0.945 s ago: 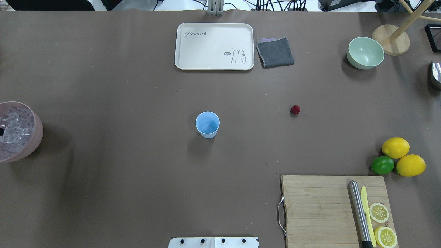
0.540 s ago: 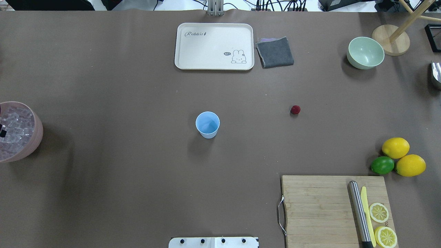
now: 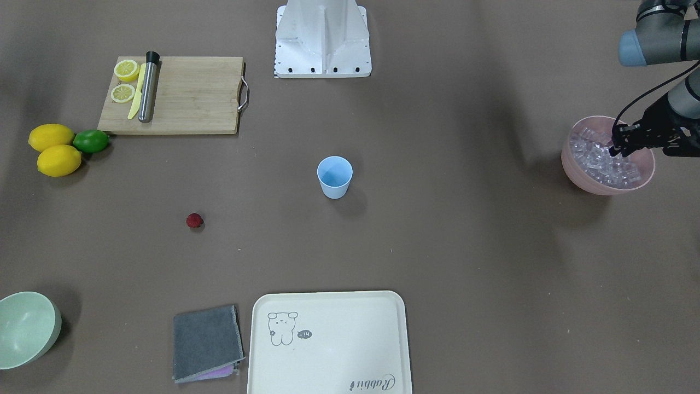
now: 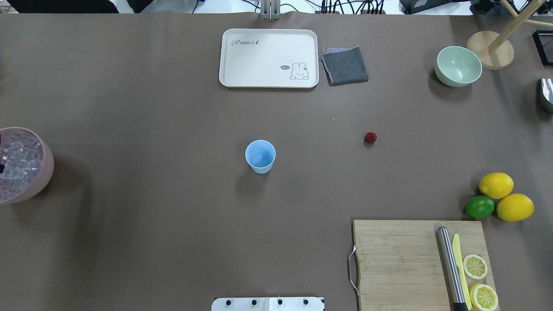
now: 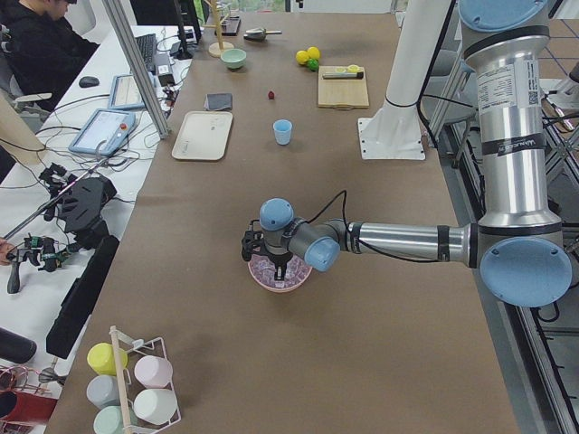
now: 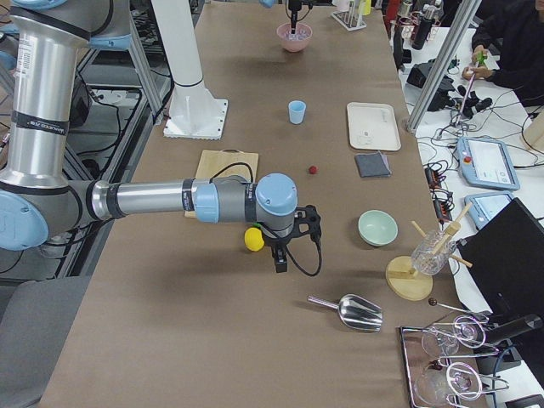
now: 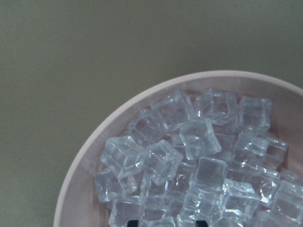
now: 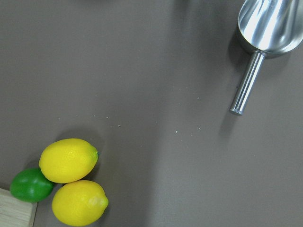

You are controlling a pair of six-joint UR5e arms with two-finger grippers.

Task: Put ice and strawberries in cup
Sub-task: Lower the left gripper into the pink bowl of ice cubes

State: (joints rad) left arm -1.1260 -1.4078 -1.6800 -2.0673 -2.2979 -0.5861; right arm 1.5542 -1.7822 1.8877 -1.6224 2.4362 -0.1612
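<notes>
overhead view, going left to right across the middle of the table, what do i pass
pink plastic bowl holding clear ice cubes → light blue plastic cup → small dark red strawberry → round green lime

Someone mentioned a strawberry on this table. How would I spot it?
On the brown table, find the cream rabbit tray with the grey cloth beside it. Toward the robot from that cloth lies the strawberry, alone. It is the only small dark red thing, much smaller than the yellow lemons.
</notes>
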